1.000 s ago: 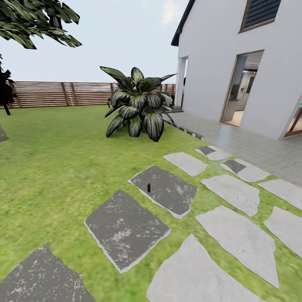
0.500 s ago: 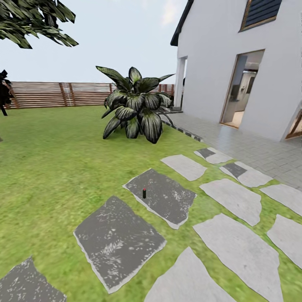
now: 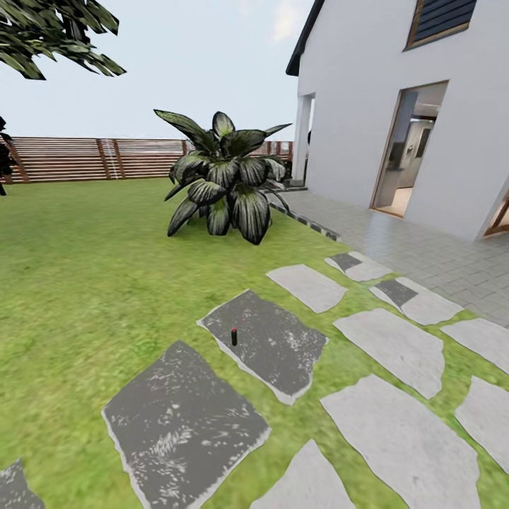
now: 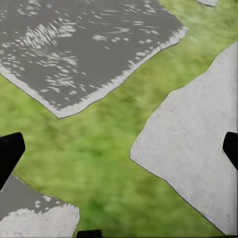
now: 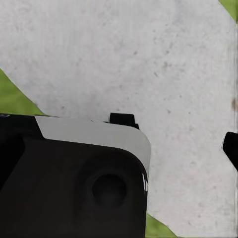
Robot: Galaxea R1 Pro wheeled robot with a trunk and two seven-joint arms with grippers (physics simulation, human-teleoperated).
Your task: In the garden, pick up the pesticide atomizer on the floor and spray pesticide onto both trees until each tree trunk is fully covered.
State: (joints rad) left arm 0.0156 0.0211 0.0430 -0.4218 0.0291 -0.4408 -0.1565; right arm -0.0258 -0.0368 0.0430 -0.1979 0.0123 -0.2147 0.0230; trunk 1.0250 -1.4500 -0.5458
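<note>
The pesticide atomizer (image 3: pixel 234 336), a tiny black bottle with a red top, stands upright on a dark stepping stone (image 3: pixel 267 342) set in the grass floor (image 3: pixel 92 283), a few metres ahead of me. My left gripper (image 4: pixel 119 151) hangs open over grass and stone slabs, its dark fingertips (image 4: pixel 10 153) at the two edges of the left wrist view. My right gripper (image 5: pixel 119 148) hangs over a pale slab with one fingertip (image 5: pixel 231 148) showing far out at the edge; a black-and-white robot part (image 5: pixel 74 178) covers the other side. Dark leaves of a tree canopy (image 3: pixel 49 32) hang at upper left.
A broad-leaved dark plant (image 3: pixel 223 180) grows beyond the atomizer. The white house (image 3: pixel 396 113) with an open doorway and a tiled terrace (image 3: pixel 438 258) is at right. Pale stepping stones (image 3: pixel 396 346) run toward it. A brown slat fence (image 3: pixel 106 157) bounds the lawn at the back.
The whole head view has shifted: the camera has advanced and turned, so the atomizer, stones and plant now sit further left and lower in the picture. Nothing in the garden has moved.
</note>
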